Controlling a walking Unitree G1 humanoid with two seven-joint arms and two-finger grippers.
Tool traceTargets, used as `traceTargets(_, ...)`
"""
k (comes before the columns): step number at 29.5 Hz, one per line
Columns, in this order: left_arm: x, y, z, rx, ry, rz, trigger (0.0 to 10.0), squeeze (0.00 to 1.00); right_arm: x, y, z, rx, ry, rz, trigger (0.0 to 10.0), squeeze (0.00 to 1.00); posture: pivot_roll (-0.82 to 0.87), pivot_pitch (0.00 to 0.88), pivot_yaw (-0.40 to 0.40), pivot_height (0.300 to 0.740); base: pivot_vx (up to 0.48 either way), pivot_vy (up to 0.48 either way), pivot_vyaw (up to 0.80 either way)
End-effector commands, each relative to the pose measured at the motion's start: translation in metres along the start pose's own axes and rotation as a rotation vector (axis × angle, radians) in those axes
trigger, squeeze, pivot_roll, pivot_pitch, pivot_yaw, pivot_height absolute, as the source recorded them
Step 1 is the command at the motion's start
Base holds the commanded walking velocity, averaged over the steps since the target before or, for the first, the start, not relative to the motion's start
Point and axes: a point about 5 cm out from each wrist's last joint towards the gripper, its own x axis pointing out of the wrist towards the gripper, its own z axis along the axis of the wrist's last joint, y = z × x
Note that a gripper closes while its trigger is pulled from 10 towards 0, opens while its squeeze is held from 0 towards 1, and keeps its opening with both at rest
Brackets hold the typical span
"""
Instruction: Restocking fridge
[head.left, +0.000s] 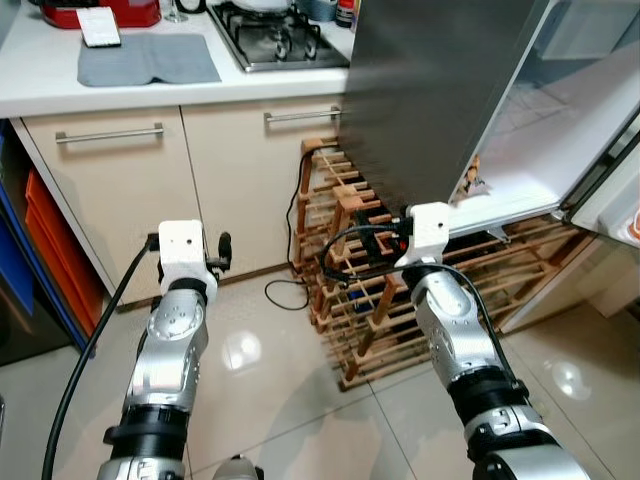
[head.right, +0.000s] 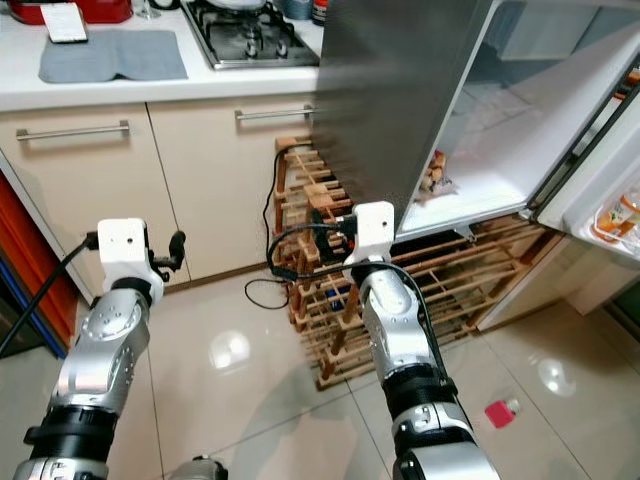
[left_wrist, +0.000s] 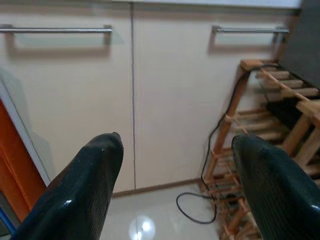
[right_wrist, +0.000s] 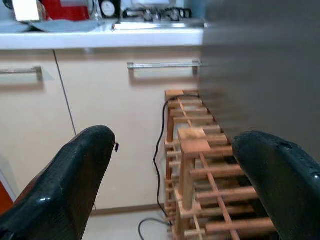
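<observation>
The left arm reaches forward and low over the tiled floor (head.left: 270, 350), its left gripper (left_wrist: 172, 185) aimed at the cream cabinet doors (head.left: 130, 190) under the counter; its two black fingers (left_wrist: 85, 190) stand wide apart with nothing between them. Right of it, the right arm stretches out at a similar height, and the right gripper (right_wrist: 170, 185) points at the wooden wine rack (head.left: 350, 260) that stands against the cabinets with a black cable (head.left: 298, 210) trailing down its far end. Its fingers are also spread wide and hold nothing. Farther right, the fridge stands open, its side wall a dark grey slab above the rack. Behind it the fridge (head.right: 520, 130) interior is white, with a small packet (head.right: 436, 172) on its lower ledge, too small to identify. Door-shelf items (head.right: 615, 215) at the far right are cut off by the frame edge. A small red object (head.right: 500, 411) lies on the floor.
</observation>
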Motion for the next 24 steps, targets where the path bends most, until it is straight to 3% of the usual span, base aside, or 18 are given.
traceTargets(1, -0.001, 0.004, 0.004, -0.004, -0.029, 0.005, 10.0, 0.0, -0.002, -0.006, -0.002, 0.018, -0.001, -0.029, 10.0, 0.0, -0.04, 0.0, -0.058, 0.74, 0.0, 0.48, 0.48)
traceTargets(5, 0.0, 0.005, 0.011, 0.046, -0.063, 0.012, 10.0, 0.0, -0.002, -0.007, -0.002, 0.026, -0.001, -0.037, 10.0, 0.0, -0.04, 0.0, -0.049, 0.74, 0.0, 0.48, 0.46)
traceTargets(6, 0.0, -0.004, 0.015, 0.047, -0.088, -0.016, 10.0, 0.0, -0.001, -0.007, -0.001, 0.029, -0.003, -0.036, 10.0, 0.0, -0.04, 0.0, -0.044, 0.74, 0.0, 0.0, 0.46)
traceTargets(10, 0.0, -0.01, 0.021, 0.04, -0.113, -0.018, 10.0, 0.0, -0.001, -0.006, -0.002, 0.015, 0.007, -0.038, 10.0, 0.0, -0.03, 0.0, -0.049, 0.74, 0.0, 0.0, 0.46)
traceTargets(15, -0.001, -0.004, 0.03, 0.121, -0.182, 0.005, 10.0, 0.0, -0.002, -0.02, -0.015, -0.046, 0.106, -0.173, 10.0, 0.0, -0.02, 0.0, -0.053, 0.74, 0.0, 0.0, 0.47)
traceTargets(16, -0.003, 0.003, 0.03, 0.167, -0.2, 0.02, 10.0, 0.0, -0.008, -0.031, -0.019, -0.105, 0.131, -0.257, 10.0, 0.0, -0.01, 0.0, -0.056, 0.74, 0.0, 0.0, 0.0)
traceTargets(18, -0.004, 0.009, 0.03, 0.176, -0.201, 0.037, 10.0, 0.0, -0.015, -0.037, -0.022, -0.166, 0.141, -0.288, 10.0, 0.0, -0.02, 0.0, -0.052, 0.74, 0.0, 0.0, 0.0)
traceTargets(24, -0.003, 0.002, 0.028, 0.157, -0.176, 0.031, 10.0, 0.0, -0.017, -0.034, -0.021, -0.177, 0.111, -0.203, 10.0, 0.0, -0.02, 0.0, -0.046, 0.74, 0.0, 0.0, 0.26)
